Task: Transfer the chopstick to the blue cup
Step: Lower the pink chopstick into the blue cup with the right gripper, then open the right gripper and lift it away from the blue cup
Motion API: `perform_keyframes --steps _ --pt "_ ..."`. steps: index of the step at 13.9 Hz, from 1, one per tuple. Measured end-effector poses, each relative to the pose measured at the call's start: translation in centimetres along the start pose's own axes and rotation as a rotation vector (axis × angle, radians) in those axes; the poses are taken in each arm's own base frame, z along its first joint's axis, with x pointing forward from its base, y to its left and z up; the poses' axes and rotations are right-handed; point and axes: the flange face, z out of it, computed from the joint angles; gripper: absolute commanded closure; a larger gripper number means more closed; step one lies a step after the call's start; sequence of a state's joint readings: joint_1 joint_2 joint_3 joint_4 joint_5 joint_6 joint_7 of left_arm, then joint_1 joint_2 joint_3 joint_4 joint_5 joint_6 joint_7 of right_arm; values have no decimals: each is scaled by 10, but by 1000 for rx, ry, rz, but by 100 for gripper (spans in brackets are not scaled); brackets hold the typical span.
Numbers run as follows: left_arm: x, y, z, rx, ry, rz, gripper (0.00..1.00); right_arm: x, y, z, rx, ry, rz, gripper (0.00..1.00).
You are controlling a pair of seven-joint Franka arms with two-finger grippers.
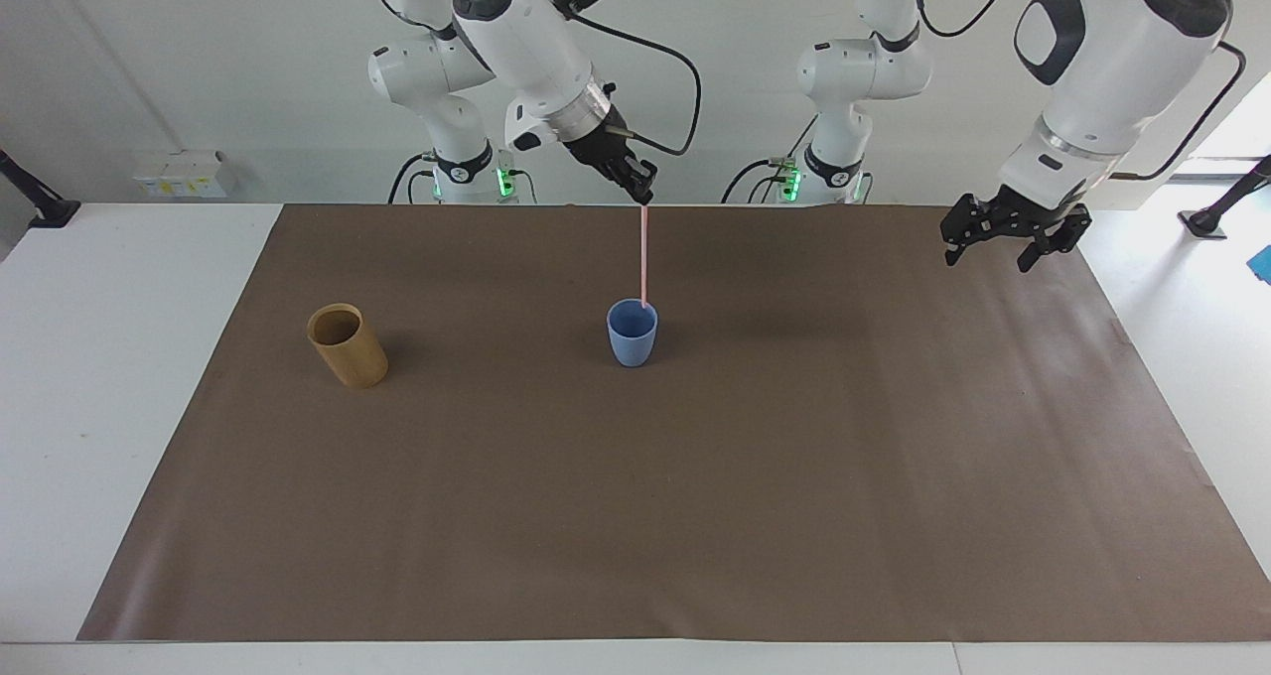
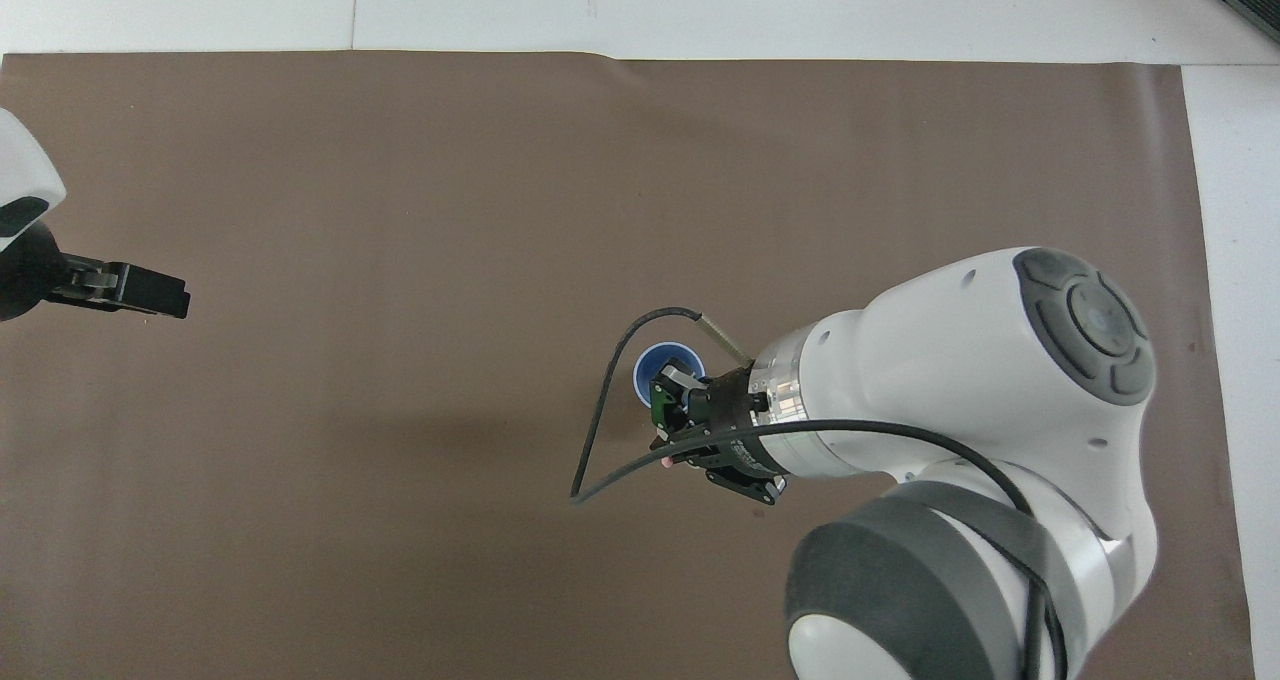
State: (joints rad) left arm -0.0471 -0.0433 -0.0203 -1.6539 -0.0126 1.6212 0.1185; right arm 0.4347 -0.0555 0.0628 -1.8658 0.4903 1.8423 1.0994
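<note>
The pink chopstick (image 1: pixel 644 256) is hanging straight up and down, with its bottom tip right at the rim of the blue cup (image 1: pixel 632 333). The right end effector (image 1: pixel 642 197) is pinching the chopstick's top end tightly and is holding it over the cup. Holding it upright like this is probably so the stick can go down into the small round opening. It is not resting inside yet. The blue cup is standing upright on the brown mat (image 1: pixel 695 476) in the middle of the counter (image 1: pixel 119 357). The tan bamboo cup (image 1: pixel 347 344) is standing well apart, toward the right arm's end. The left end effector (image 1: pixel 1013 241) is still moving away, wide open and empty, over the mat's edge at the left arm's end, out of the way.
</note>
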Motion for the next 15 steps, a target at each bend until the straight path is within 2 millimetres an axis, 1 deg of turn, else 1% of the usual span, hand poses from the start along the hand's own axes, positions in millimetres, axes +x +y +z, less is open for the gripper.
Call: perform_keyframes --steps 2,3,4,5,7,8,9,11,13,15 --pt "-8 6 -32 1 5 9 0 5 5 13 -32 33 -41 100" --pt "-13 8 -45 1 1 11 0 8 7 17 -47 71 -65 100" --pt "-16 9 -53 0 -5 12 0 11 7 19 -49 94 -87 97" --pt "-17 9 -57 0 -4 13 0 13 6 19 -44 113 -122 84" --pt "-17 9 -58 0 -2 13 0 16 5 20 -42 152 -202 64" --pt "-17 9 -58 0 -5 13 0 17 6 20 -50 162 -233 52" --pt "-18 9 -57 -1 -15 12 0 18 6 21 -55 164 -253 37" --pt "-22 9 -55 -4 -42 11 0 19 7 21 -57 165 -266 0" --pt "-22 9 -55 -5 -43 9 0 19 5 18 -46 175 -273 0" --pt "-22 9 -55 -7 -43 8 0 21 1 3 -41 221 -315 0"
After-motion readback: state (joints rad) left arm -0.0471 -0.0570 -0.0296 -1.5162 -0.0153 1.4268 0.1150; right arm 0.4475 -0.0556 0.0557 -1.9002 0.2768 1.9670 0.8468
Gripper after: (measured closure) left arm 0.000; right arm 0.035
